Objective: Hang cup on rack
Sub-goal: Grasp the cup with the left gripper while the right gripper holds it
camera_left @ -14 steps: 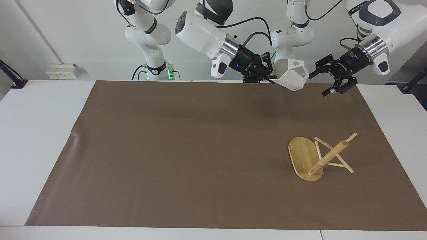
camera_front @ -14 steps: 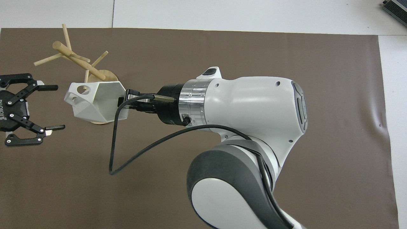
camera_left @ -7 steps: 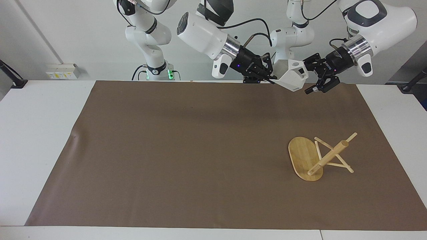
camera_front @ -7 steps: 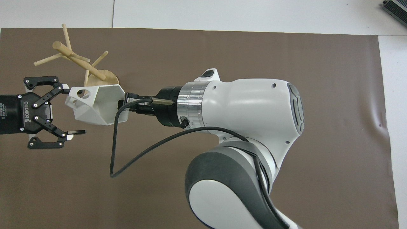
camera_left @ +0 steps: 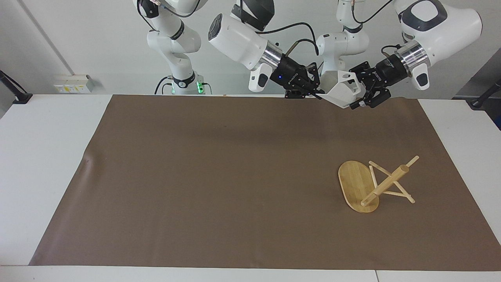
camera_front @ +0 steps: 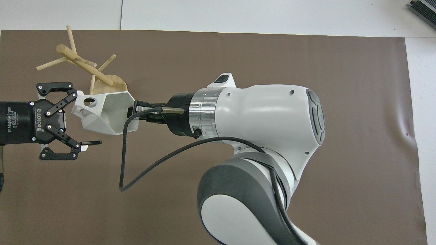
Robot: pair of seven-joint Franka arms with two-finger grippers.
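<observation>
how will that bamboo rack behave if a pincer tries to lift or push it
The rack stands upright, base flat on the mat, but it probably topples easily. Its flat base may let it slide or pivot when nudged. The thin pegs look fragile; gripping the thick post seems safer.

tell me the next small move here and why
Probably close the left gripper on the cup: its open fingers already straddle the handle end, held in mid-air by the shut right gripper. The rack stands upright on the mat.
</observation>
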